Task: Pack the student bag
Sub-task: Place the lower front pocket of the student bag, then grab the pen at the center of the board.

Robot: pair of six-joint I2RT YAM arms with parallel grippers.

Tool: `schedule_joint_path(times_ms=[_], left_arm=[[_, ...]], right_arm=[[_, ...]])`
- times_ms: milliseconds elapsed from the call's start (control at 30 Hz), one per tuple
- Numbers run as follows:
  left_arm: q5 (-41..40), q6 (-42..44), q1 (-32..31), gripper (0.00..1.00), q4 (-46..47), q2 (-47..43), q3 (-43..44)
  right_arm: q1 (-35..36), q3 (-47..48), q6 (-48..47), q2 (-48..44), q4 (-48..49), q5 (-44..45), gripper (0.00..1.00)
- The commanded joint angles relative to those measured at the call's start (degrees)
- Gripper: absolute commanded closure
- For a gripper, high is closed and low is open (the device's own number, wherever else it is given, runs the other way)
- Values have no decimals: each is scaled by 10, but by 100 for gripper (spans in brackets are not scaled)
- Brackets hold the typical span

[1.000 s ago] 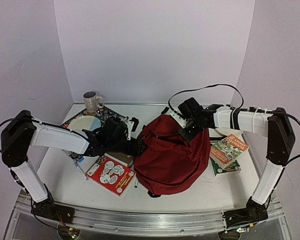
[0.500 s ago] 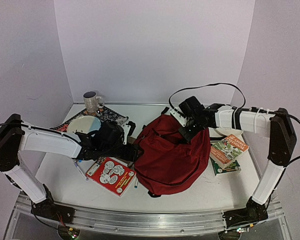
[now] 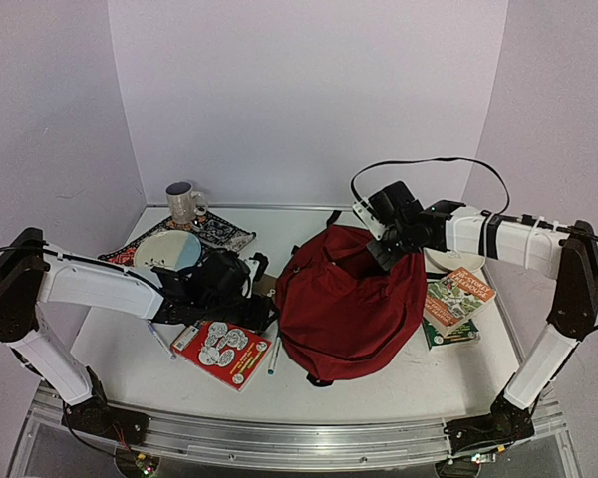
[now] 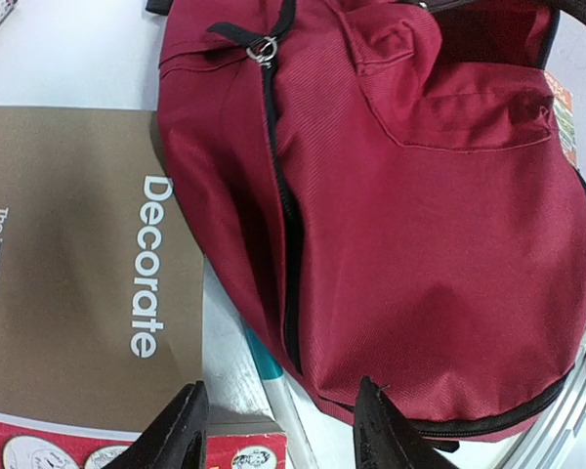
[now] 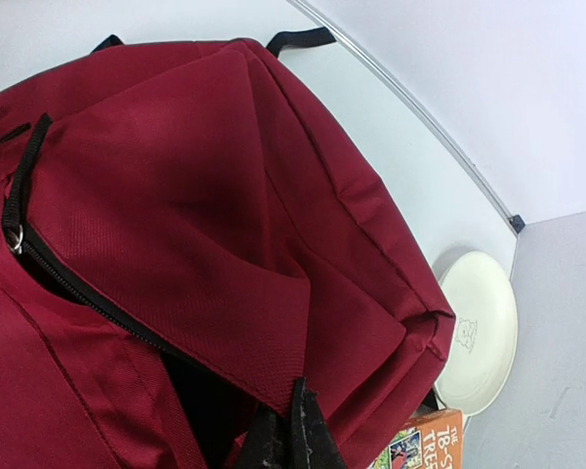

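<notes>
Beside student bag point(image 4: 420, 244), Decorate book point(image 4: 68, 264), wrist-view title

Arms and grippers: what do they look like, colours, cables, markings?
Both the left arm and right arm have white tubular links with chunky black joints. A black cable loops above the right arm, whose white link carries dark bands. The left gripper and right gripper have black tapered fingers. No markings are legible.

Right end effector point(image 3: 384, 259) dragged the student bag point(image 3: 349, 309) rightward — slightly.
</notes>
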Motion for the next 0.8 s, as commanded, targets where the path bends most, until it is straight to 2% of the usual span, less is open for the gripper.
schedule_joint_path(times_ms=[0, 33, 167, 300, 600, 767], left_arm=[[-14, -2, -8, 51, -27, 11, 15], [-14, -2, -10, 53, -31, 15, 20], [-14, -1, -20, 60, -50, 36, 37], [-19, -3, -34, 66, -69, 49, 49], [-35, -31, -76, 72, -123, 72, 82], [-40, -60, -99, 75, -150, 88, 101]], right_arm=[[-8, -1, 22, -10, 12, 24, 99], [-8, 0, 24, -13, 15, 14, 98], [-8, -1, 36, -29, 22, -27, 80], [-8, -9, 49, -52, 30, -66, 70], [-8, -62, 81, -127, 50, -127, 26], [-8, -103, 92, -165, 70, -130, 19]])
